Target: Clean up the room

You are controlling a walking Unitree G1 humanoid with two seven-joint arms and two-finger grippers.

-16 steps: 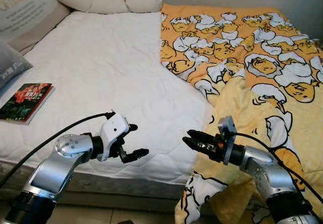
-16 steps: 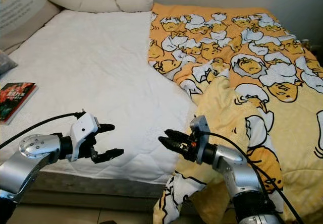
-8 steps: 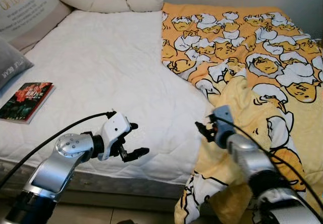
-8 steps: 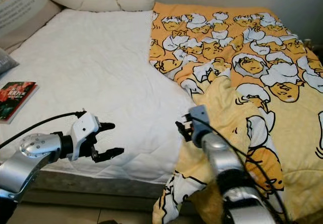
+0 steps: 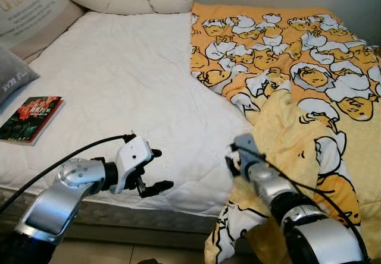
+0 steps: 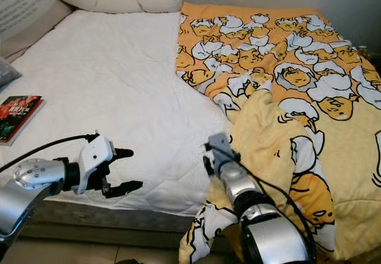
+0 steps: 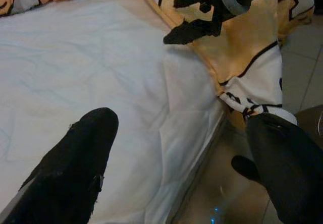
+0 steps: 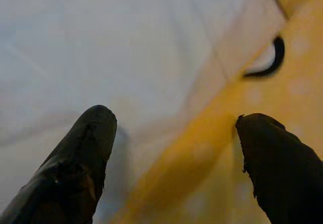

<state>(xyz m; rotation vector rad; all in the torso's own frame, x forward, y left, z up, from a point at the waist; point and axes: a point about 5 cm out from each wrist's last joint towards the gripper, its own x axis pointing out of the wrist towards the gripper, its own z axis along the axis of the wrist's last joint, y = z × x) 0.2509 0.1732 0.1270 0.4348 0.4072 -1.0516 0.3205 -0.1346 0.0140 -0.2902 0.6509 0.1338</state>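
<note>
Within the last second the right tool [image 5: 232, 164] has swung from pointing toward nine o'clock to reaching down at the folded edge of the yellow cartoon-print blanket [image 5: 297, 74], fingers spread astride that edge, not yet clenched. It looks set to grasp and spread the blanket. The left tool [image 5: 156, 170] hovers released at seven o'clock over the white quilted mattress [image 5: 119, 79]. A red-covered book [image 5: 30, 119] lies at nine o'clock, a cream bolster pillow [image 5: 128, 1] at twelve.

One bed [image 5: 119, 85] — white mattress. One yellow patterned blanket [image 5: 309, 68]. One book [image 5: 30, 118]. Three pillows — long cream bolster [image 5: 128, 1], printed cushion [image 5: 30, 14], grey cushion [image 5: 11, 79]. Two grippers — left gripper [image 5: 156, 170], right gripper [image 5: 231, 164].
</note>
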